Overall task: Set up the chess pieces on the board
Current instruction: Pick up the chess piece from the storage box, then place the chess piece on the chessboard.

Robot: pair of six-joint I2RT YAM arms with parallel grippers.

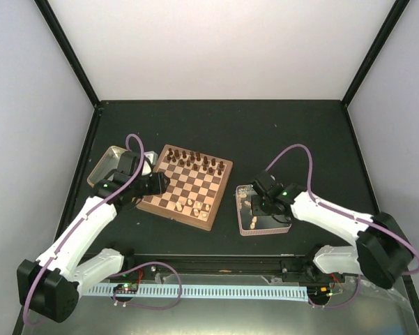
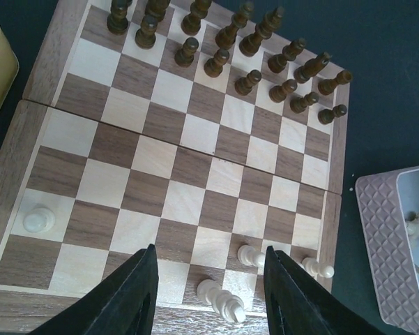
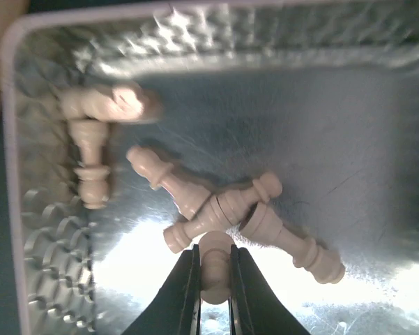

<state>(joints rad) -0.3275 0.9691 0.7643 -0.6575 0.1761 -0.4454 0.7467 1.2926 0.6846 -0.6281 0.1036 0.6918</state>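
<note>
**A:** Where are the chess pieces [image 3: 223, 209] right now?

**B:** Several pale ones lie in the clear tray [image 3: 45, 237], which sits on the dark table [image 1: 279, 132] to the right of the board [image 1: 185, 183]. The right gripper [image 3: 215, 248] is down inside that tray. Its jaws are clamped tight on one pale piece [image 3: 215, 269], whose rounded end shows between the black fingers [image 3: 181, 293].

**A:** Crowded in there?

**B:** Very. Just beyond the fingertips, three pale men lie crossed in a heap, touching one another. The nearest of them sits right against the pinched piece. Two more lie by the tray's left wall, one of them blurred.

**A:** And on the board itself?

**B:** A few pale ones are on it. From the left wrist, a lone pale man [image 2: 38, 220] stands upright on a light square near the board's left corner. Three more pale pieces [image 2: 219, 300] stand upright on the near rows towards the right.

**A:** What about the left gripper [image 2: 209, 250]?

**B:** It hangs over the board's near edge with its jaws apart, gripping nothing. One upright piece shows on the squares between its fingers.

**A:** And further out?

**B:** The dark chessmen [image 2: 230, 49] stand upright along the far rows, well apart from the pale ones, with several rows of squares between them. The yellow-rimmed tin [image 1: 104, 164] sits near the board's left edge, partly hidden behind the left arm [image 1: 90, 223].
</note>
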